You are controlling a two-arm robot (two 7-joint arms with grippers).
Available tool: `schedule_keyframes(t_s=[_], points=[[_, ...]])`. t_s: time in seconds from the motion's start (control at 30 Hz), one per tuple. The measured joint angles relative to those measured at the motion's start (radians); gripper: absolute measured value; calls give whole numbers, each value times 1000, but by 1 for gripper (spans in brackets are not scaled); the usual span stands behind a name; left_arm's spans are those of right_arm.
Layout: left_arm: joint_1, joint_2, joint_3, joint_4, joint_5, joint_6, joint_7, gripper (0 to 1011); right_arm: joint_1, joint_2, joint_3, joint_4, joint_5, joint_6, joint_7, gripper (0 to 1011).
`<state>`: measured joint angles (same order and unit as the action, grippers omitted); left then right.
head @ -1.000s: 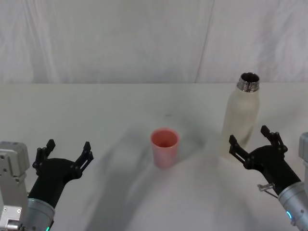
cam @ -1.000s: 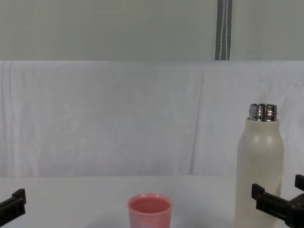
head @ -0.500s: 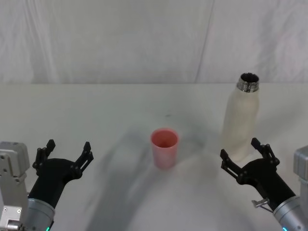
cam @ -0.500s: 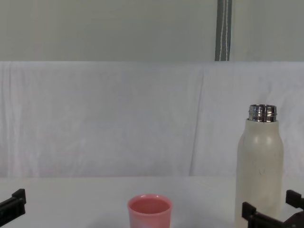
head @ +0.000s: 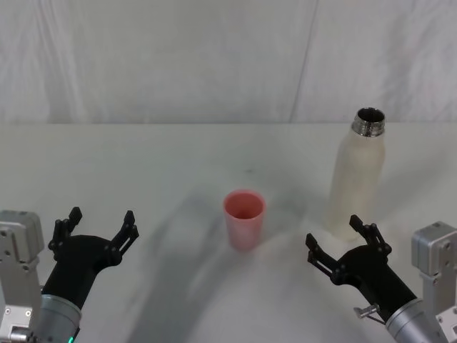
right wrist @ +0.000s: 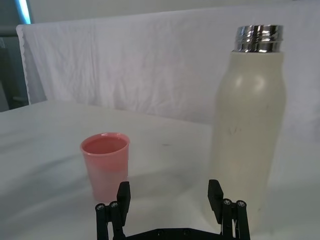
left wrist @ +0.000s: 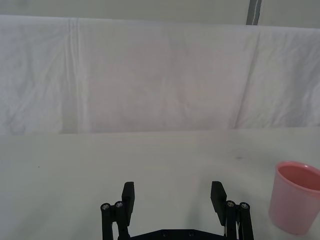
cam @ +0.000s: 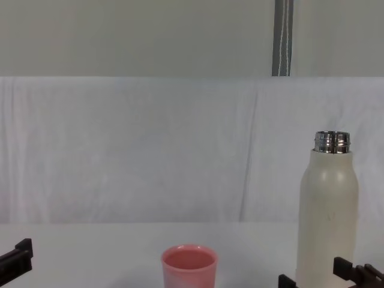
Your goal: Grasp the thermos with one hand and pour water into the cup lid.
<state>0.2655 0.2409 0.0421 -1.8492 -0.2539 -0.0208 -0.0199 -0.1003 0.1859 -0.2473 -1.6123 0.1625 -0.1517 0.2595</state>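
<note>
- Right gripper [head: 342, 251] is hovering near the table's [head: 143, 157] front right, fingers spread apart on nothing, just in front of the thermos [head: 355, 182], apparently lining up a side grasp.
- Thermos is standing upright and uncapped toward the right edge.
- Cup lid [head: 245, 219] is sitting mouth-up mid-table, ready to receive water.
- Left gripper [head: 95, 235] is idling, fingers apart, at front left.

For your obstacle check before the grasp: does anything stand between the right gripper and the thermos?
Nothing visible does. The right gripper, jaws open, sits just in front of the upright thermos with only bare table between them. The cup lid stands off toward the robot's left, out of that path.
</note>
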Motion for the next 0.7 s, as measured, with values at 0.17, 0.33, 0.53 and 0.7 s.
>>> schedule_keyframes(t_s=[0.17, 0.33, 0.53, 0.7], points=[[0, 0, 0, 0, 0, 0, 0, 1001, 2, -1, -8, 9, 2, -5, 1, 1001], [0, 0, 0, 0, 0, 0, 0, 1001, 5, -3, -11, 19, 6, -9, 1, 1001], [0, 0, 0, 0, 0, 0, 0, 1001, 9, -7, -14, 34, 10, -18, 1, 1001], [0, 0, 0, 0, 0, 0, 0, 1001, 14, -8, -15, 47, 14, -22, 1, 1001]])
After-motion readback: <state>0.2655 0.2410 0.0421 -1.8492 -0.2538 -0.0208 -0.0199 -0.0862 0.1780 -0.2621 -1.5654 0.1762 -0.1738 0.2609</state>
